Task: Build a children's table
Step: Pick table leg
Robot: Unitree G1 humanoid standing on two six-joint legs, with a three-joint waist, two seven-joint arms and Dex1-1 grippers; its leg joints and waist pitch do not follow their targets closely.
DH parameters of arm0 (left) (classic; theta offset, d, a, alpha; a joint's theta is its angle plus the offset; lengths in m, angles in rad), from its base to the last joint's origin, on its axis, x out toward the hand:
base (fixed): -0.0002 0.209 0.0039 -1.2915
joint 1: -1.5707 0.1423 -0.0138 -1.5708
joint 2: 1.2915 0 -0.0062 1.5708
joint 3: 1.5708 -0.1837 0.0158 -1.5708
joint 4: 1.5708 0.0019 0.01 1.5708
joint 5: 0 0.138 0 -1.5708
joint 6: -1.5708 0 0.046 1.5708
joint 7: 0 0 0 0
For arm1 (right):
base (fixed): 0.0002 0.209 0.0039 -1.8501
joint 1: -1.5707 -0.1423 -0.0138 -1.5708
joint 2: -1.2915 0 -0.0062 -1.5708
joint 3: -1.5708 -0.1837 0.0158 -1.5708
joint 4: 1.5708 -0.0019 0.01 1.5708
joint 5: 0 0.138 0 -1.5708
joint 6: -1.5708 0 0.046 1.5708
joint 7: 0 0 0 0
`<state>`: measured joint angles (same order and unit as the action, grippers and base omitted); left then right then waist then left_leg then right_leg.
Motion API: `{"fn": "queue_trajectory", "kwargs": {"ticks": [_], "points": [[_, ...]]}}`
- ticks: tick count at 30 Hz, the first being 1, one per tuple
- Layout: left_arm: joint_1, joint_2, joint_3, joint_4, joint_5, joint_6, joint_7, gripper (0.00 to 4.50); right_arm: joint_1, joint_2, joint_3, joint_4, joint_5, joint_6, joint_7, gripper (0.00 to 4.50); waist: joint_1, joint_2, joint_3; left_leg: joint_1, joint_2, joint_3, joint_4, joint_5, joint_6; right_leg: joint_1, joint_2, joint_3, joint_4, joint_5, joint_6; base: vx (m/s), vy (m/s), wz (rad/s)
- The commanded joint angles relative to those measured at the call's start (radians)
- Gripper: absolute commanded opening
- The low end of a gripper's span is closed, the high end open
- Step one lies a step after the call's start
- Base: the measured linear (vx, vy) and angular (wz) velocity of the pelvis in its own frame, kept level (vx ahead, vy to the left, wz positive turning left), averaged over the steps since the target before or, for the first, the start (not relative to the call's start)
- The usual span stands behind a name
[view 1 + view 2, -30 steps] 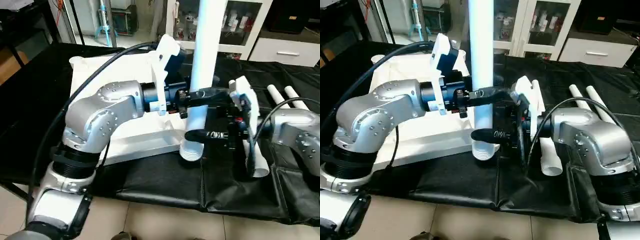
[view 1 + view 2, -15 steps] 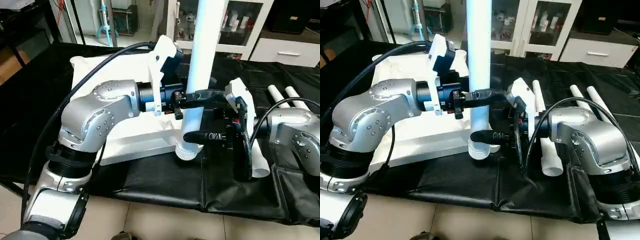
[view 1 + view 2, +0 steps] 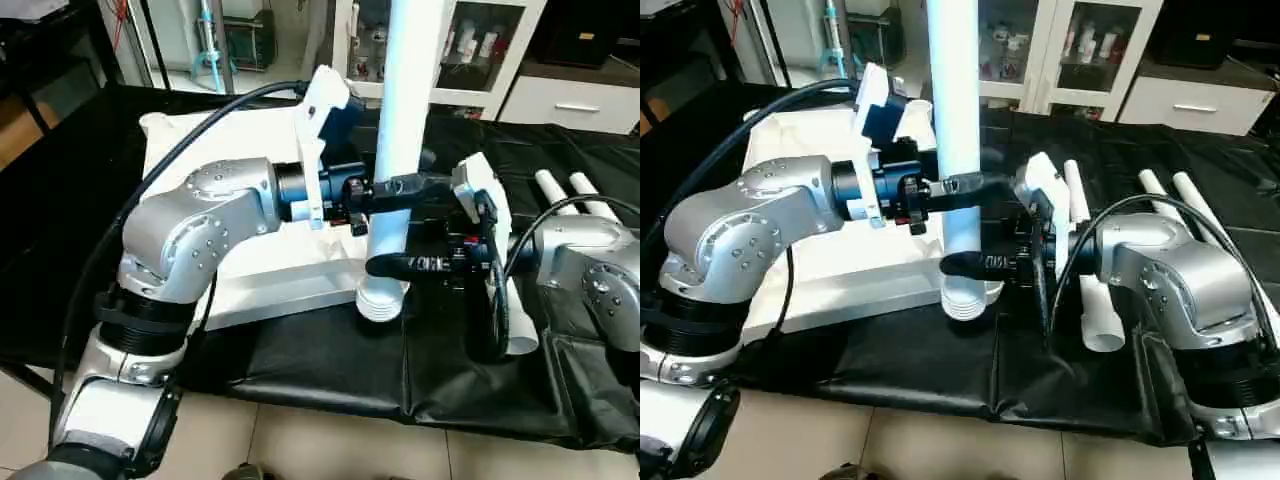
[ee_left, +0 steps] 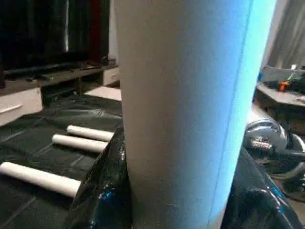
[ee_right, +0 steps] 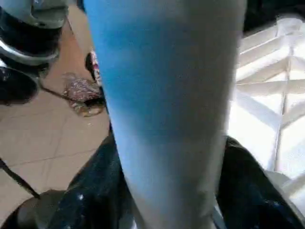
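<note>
We see the left gripper (image 3: 392,186) with its black fingers (image 4: 102,191) closed round the upright white leg (image 3: 400,130), and the right gripper (image 3: 395,266) clamped on the same leg lower down, its fingers (image 5: 90,200) hugging both sides. The leg is a smooth tapered tube whose ribbed lower end sits at the near corner of the white tabletop (image 3: 250,270). Three spare legs (image 3: 1185,205) lie beyond the leg on the black surface (image 3: 330,365).

Upright leg (image 3: 405,120) top cut off by frame; corner socket hidden behind its base.
</note>
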<state>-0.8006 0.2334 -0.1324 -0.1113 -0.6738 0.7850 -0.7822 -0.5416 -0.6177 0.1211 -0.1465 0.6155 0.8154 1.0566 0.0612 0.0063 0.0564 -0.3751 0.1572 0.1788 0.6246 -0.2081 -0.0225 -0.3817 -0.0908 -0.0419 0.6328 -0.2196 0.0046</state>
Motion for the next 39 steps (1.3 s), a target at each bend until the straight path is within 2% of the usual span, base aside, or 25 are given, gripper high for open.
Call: {"fn": "queue_trajectory", "kwargs": {"ticks": [1,5,15,17,21,24,27,32,33,34,37,38,39], "points": [[-0.039,-0.013,-0.008,-0.017,-0.022,0.004,-0.010,1.81,0.003,-0.002,0.012,-0.015,-0.004,0.005,0.006,2.15,0.002,-0.014,-0.072,0.013,0.062,-0.018,-0.064,-0.007,0.070,0.052,-0.054,0.039,-0.053,0.059,-0.316,0.000,0.000,0.00],[-0.038,-0.016,-0.004,-0.020,-0.018,0.011,-0.017,1.81,0.008,-0.006,0.010,-0.021,-0.003,0.007,0.014,1.97,0.002,-0.013,-0.073,0.014,0.062,-0.019,-0.065,-0.007,0.066,0.052,-0.054,0.039,-0.054,0.051,-0.310,0.000,0.000,0.00],[-0.036,-0.004,-0.012,-0.023,-0.006,0.015,-0.026,1.81,0.007,-0.012,0.007,-0.018,-0.004,0.003,0.014,1.93,0.001,-0.010,-0.073,0.015,0.062,-0.019,-0.066,-0.021,0.056,0.052,-0.053,0.039,-0.056,0.042,-0.306,0.000,0.000,0.00],[-0.042,-0.002,-0.010,-0.010,0.002,0.025,-0.015,2.51,0.005,-0.011,0.005,-0.016,-0.006,0.001,0.012,1.93,0.001,-0.011,-0.073,0.015,0.062,-0.019,-0.066,-0.020,0.056,0.051,-0.053,0.039,-0.055,0.046,-0.306,0.000,0.000,0.00],[-0.041,-0.004,0.017,-0.011,-0.034,0.050,-0.023,2.61,0.004,-0.011,-0.002,-0.014,-0.005,0.000,0.006,1.90,0.001,-0.012,-0.072,0.015,0.061,-0.019,-0.066,-0.021,0.058,0.051,-0.053,0.038,-0.055,0.042,-0.308,0.000,0.000,0.00],[-0.033,-0.008,0.051,-0.007,-0.067,0.059,-0.024,2.91,0.004,-0.005,-0.015,-0.007,-0.007,-0.006,-0.012,1.89,0.001,-0.014,-0.072,0.014,0.060,-0.018,-0.066,-0.019,0.056,0.051,-0.053,0.038,-0.055,0.041,-0.310,0.000,0.000,0.00],[-0.029,-0.024,0.100,0.003,-0.094,0.043,-0.008,3.25,0.013,0.010,-0.040,-0.001,-0.007,-0.007,-0.049,1.88,0.001,-0.013,-0.073,0.014,0.061,-0.018,-0.065,-0.017,0.057,0.051,-0.053,0.038,-0.055,0.044,-0.312,0.000,0.000,0.00],[-0.016,-0.037,0.145,0.010,-0.134,0.046,-0.007,3.30,0.035,0.030,-0.069,0.010,-0.018,-0.015,-0.105,1.88,0.003,-0.013,-0.072,0.015,0.060,-0.018,-0.066,-0.022,0.057,0.050,-0.053,0.038,-0.056,0.030,-0.305,0.000,0.000,0.00],[0.002,-0.036,0.149,0.014,-0.132,0.044,-0.007,3.30,0.049,0.038,-0.082,0.011,-0.023,-0.020,-0.129,1.88,0.003,-0.007,-0.071,0.014,0.059,-0.018,-0.066,-0.022,0.056,0.050,-0.053,0.038,-0.056,0.028,-0.304,0.000,0.000,0.00],[0.004,-0.035,0.148,0.013,-0.131,0.043,-0.007,3.30,0.051,0.039,-0.083,0.011,-0.024,-0.021,-0.133,1.88,0.001,-0.007,-0.072,0.014,0.060,-0.019,-0.067,-0.027,0.051,0.050,-0.053,0.038,-0.059,0.024,-0.299,0.000,0.000,0.00],[0.064,-0.013,0.142,-0.018,-0.118,0.040,-0.018,3.30,0.091,0.059,-0.121,0.000,-0.040,-0.030,-0.216,1.87,0.000,-0.002,-0.072,0.015,0.061,-0.020,-0.069,-0.028,0.039,0.049,-0.051,0.038,-0.059,0.033,-0.290,0.000,0.000,0.00],[0.115,0.007,0.162,-0.043,-0.110,0.039,0.002,3.30,0.122,0.081,-0.157,-0.011,-0.062,-0.049,-0.289,1.87,-0.002,0.005,-0.072,0.016,0.061,-0.020,-0.070,-0.032,0.030,0.047,-0.049,0.038,-0.058,0.038,-0.286,0.000,0.000,0.00],[0.137,0.013,0.176,-0.050,-0.102,0.034,0.019,3.30,0.134,0.090,-0.171,-0.017,-0.072,-0.056,-0.318,1.87,-0.004,0.003,-0.072,0.016,0.062,-0.020,-0.072,-0.034,0.024,0.046,-0.049,0.038,-0.059,0.039,-0.284,0.000,0.000,0.00]]}}
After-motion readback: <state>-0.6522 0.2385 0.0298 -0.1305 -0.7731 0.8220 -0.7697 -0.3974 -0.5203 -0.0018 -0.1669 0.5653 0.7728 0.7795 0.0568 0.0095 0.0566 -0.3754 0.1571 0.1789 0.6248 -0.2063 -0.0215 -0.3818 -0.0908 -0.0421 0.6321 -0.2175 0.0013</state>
